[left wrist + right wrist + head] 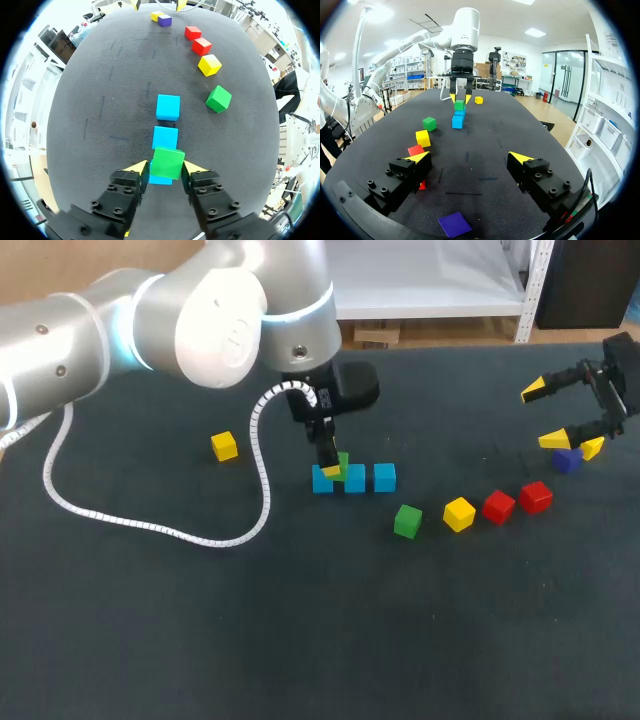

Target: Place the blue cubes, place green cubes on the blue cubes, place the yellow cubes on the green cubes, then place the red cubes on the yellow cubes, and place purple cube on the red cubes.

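Ten cubes lie loose on the dark, felt-like table (300,640) and an eleventh is held. There are three blue cubes (355,479), two green, three yellow, two red and one purple, all small, smooth, hard-edged blocks. The blue cubes sit in a straight row, close together.

The left hand (166,167) comes down on one end of that row. Its two yellow-tipped fingers press a green cube (167,162) from both sides, right over the gap between the end blue cube and the middle one. I can't tell whether it touches them. The other green cube (407,521) lies just past the row, starting a curved line with a yellow cube (459,513) and the two red cubes (498,506). A second yellow cube (225,446) sits alone, well apart on the row's far side.

The right hand (470,158) hangs with its fingers spread wide, holding nothing. The purple cube (453,224) lies flat on the table beneath it, apart from both fingers. In the head view the third yellow cube (592,448) sits just beside the purple one
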Controlling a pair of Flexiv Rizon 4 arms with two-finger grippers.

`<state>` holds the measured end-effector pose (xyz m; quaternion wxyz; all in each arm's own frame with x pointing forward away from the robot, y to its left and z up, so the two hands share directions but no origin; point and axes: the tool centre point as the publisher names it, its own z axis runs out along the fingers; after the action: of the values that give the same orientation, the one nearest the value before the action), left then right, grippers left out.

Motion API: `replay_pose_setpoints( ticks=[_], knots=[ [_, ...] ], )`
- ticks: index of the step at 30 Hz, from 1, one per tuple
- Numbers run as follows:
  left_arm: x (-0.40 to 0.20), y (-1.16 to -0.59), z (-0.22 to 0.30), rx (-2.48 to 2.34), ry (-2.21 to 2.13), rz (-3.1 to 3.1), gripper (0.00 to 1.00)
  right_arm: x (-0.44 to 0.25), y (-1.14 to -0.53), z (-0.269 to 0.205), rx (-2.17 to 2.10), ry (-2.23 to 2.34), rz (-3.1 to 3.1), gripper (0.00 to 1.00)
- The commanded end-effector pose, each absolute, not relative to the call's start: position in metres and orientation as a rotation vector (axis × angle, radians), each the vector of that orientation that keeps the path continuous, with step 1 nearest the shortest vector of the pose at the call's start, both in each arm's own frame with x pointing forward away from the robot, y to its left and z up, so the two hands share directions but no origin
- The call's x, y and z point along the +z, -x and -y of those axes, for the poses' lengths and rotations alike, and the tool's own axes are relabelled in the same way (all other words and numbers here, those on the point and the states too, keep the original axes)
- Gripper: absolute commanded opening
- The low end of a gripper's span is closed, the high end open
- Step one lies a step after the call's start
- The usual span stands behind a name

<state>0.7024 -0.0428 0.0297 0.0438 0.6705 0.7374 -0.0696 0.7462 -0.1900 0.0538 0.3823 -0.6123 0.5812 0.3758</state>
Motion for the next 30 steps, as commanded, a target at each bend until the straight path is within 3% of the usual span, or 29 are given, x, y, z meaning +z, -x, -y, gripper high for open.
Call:
replay_pose_setpoints(
  ticks=[1, 3, 9, 14, 15, 17, 18, 19, 30],
  knots=[
    [0.030, -0.705, 0.043, -0.215, -2.052, -2.255, 0.36, 0.054, -0.746, 0.190, 0.956, 1.562, -1.482, 1.00],
    [0.030, -0.705, 0.043, -0.215, -2.052, -2.255, 0.32, 0.054, -0.746, 0.190, 0.956, 1.562, -1.482, 1.00],
    [0.029, -0.706, 0.044, -0.215, -2.054, -2.255, 0.35, 0.054, -0.746, 0.190, 0.956, 1.562, -1.482, 1.00],
    [0.030, -0.706, 0.044, -0.218, -2.056, -2.255, 0.43, 0.054, -0.746, 0.190, 0.956, 1.562, -1.482, 1.00],
    [0.030, -0.706, 0.044, -0.219, -2.056, -2.256, 0.47, 0.054, -0.746, 0.190, 0.956, 1.562, -1.482, 1.00],
    [0.030, -0.706, 0.044, -0.222, -2.055, -2.258, 0.86, 0.054, -0.746, 0.190, 0.956, 1.562, -1.482, 1.00],
    [0.031, -0.706, 0.044, -0.227, -2.055, -2.258, 0.98, 0.054, -0.746, 0.190, 0.956, 1.562, -1.482, 1.00],
    [0.031, -0.706, 0.043, -0.230, -2.056, -2.259, 1.00, 0.054, -0.746, 0.190, 0.956, 1.562, -1.482, 1.00],
    [0.074, -0.706, 0.002, -0.365, -1.951, -2.213, 1.00, 0.054, -0.746, 0.190, 0.956, 1.562, -1.482, 1.00]
  ],
)
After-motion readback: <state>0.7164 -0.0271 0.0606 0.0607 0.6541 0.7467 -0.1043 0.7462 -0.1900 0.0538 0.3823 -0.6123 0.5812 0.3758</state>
